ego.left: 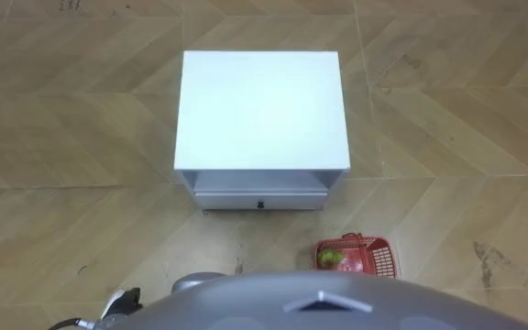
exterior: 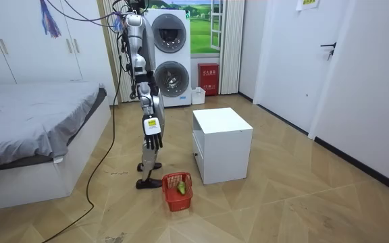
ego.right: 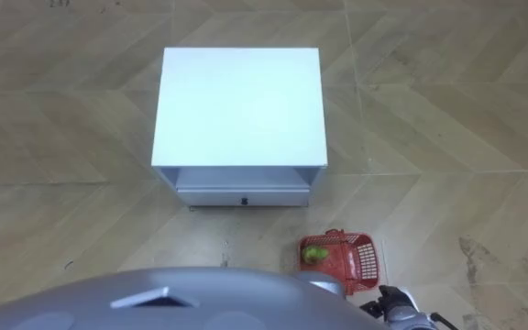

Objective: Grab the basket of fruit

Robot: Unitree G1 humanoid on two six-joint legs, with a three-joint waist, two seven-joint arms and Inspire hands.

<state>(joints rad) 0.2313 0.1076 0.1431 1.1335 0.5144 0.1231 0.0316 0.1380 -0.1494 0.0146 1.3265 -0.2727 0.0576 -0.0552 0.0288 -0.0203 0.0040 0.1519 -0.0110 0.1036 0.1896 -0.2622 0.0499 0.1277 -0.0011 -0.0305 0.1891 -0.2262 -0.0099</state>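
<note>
On wood-patterned floor point(ego.left: 62, 137) at robot's right, near front corner of white box-shaped cabinet point(ego.left: 260, 110): red plastic mesh fruit basket point(ego.left: 380, 260), green fruit point(ego.left: 330, 259) inside. Right hand point(exterior: 153, 140) hangs, fingers loose, empty; left hand point(ego.left: 125, 299), fingers: cannot tell.

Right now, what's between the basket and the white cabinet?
Nothing: bare floor separates the basket and the white cabinet, clearest in the left eye view.

one red fruit basket point(ego.left: 385, 262), one white nightstand point(ego.left: 262, 110), one bed point(exterior: 32, 111), two stacked washers point(exterior: 171, 50)
</note>
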